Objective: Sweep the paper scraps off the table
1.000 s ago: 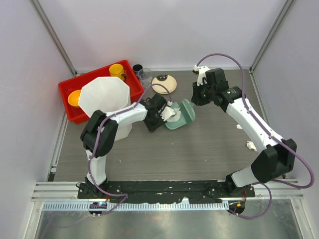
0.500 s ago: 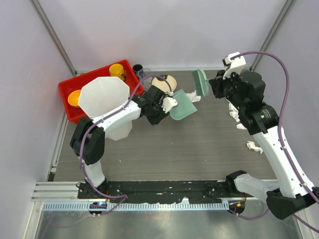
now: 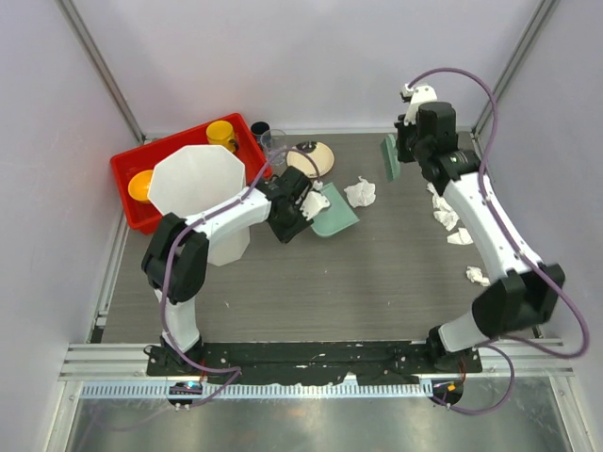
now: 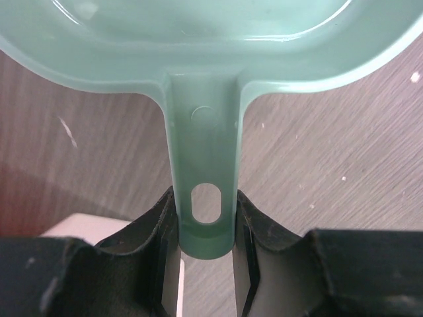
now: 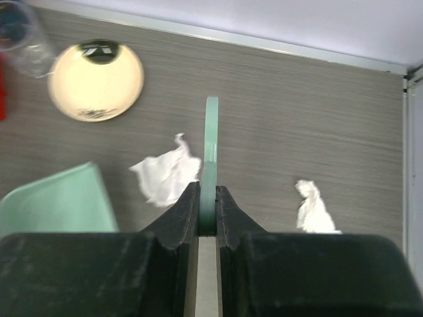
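My left gripper (image 3: 298, 211) is shut on the handle of a green dustpan (image 3: 335, 219); the left wrist view shows the handle (image 4: 205, 165) clamped between the fingers (image 4: 160, 218). A paper wad (image 3: 360, 192) lies on the table (image 3: 358, 282) just right of the pan, also in the right wrist view (image 5: 165, 175). My right gripper (image 3: 405, 151) is shut on a green brush (image 3: 388, 157), seen edge-on (image 5: 211, 145), near the back wall. More scraps (image 3: 443, 212) lie right, one (image 3: 477, 276) nearer.
A red tray (image 3: 127, 168) with yellow cups (image 3: 221, 132) stands back left. A white octagonal bin (image 3: 198, 184) is in front of it. A cream plate (image 3: 309, 157), a clear cup (image 3: 274, 143) and a dark cup (image 3: 260, 128) are behind the dustpan. Pale walls frame the table.
My right arm lifted the brush away from the dustpan and swung it to the back right. A wad now lies on the table beside the pan. The dustpan shifted slightly.
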Robot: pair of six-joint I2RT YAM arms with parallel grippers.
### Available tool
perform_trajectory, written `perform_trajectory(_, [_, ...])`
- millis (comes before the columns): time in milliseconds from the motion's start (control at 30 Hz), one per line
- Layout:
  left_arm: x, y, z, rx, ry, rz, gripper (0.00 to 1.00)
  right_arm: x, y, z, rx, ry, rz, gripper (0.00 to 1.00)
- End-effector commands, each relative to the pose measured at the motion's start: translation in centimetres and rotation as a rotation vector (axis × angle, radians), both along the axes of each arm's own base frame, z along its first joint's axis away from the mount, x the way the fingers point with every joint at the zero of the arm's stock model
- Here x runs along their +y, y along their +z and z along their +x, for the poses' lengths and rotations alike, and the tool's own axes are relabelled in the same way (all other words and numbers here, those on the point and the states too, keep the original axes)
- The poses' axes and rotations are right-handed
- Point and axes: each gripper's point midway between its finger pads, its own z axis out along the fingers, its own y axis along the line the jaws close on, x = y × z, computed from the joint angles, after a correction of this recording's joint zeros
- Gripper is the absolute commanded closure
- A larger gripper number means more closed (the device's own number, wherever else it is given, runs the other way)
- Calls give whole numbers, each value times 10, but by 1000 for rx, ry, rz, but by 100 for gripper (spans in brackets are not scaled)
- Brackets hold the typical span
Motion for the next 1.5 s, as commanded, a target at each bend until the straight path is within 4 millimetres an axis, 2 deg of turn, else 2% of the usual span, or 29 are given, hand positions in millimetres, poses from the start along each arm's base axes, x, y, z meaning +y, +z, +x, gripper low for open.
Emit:
perform_trajectory(0, [22,0,-18,26,-1,49,100,-11,-9,67,-33,2,-89,99])
perform_trajectory(67, [29,-12,-23,60,0,95,100,-6,-15,83,-41,61,-159,99])
perform_trajectory(100, [32,-15,-23,67,-1,113,100,-3,-32,89,-9,78,-193,99])
perform_trajectory(133, [33,-17,-25,87,-4,130,100,-2,-39,93,-1,91,-221,99])
perform_trajectory(167, [34,-25,-26,112,-8,150,100,0,-49,94,13,131,-283,99])
perform_trajectory(233, [38,-25,-17,99,-2,196,100,8,-70,96,37,188,-327,99])
perform_trajectory(300, [37,-32,-11,106,-1,227,100,14,-92,92,78,235,-359,99])
perform_trajectory(333, [35,-29,-4,92,-5,233,100,22,-101,90,99,259,-361,99])
perform_trajectory(400, [33,-35,1,102,-7,256,100,35,-113,82,132,315,-324,99])
perform_trajectory(467, [31,-31,7,94,-7,268,100,44,-117,72,154,349,-280,99])
perform_trajectory(500, [29,-32,12,92,-4,270,100,55,-118,64,173,377,-211,99])
perform_trajectory(600, [26,-32,18,86,-5,274,100,80,-111,41,189,451,-44,99])
perform_trajectory(700, [23,-35,23,81,-5,274,100,86,-111,29,204,427,55,99])
perform_trajectory(767, [20,-37,22,89,-10,263,100,98,-110,16,244,446,164,99])
perform_trajectory(867, [13,-40,19,114,-25,229,100,111,-100,5,270,454,284,99])
perform_trajectory(1000, [5,-38,18,111,-28,174,100,112,-62,-3,183,441,357,99])
perform_trajectory(1033, [3,-32,19,95,-24,160,100,110,-57,-3,172,431,358,99])
perform_trajectory(1067, [-2,-27,18,96,-29,123,100,103,-55,-3,167,390,337,99])
perform_trajectory(1133, [-8,-21,17,85,-27,69,100,89,-39,-2,123,331,292,99])
perform_trajectory(1167, [-10,-10,18,62,-25,41,100,70,-40,1,115,244,226,99])
perform_trajectory(1200, [-11,-6,18,47,-29,26,100,62,-35,0,99,213,203,99])
perform_trajectory(1233, [-13,-2,16,45,-38,4,100,54,-17,-3,52,188,184,99])
perform_trajectory(1267, [-13,8,14,28,-43,-18,100,50,-9,-6,28,176,171,99])
perform_trajectory(1333, [-19,17,11,21,-56,-61,100,48,12,-11,-35,199,155,99])
perform_trajectory(1367, [-19,20,9,17,-53,-73,100,48,31,-17,-92,220,162,99])
perform_trajectory(1400, [-22,30,10,-7,-56,-99,100,51,40,-22,-117,247,164,99])
perform_trajectory(1467, [-24,37,9,-19,-61,-126,100,51,59,-29,-167,264,176,99])
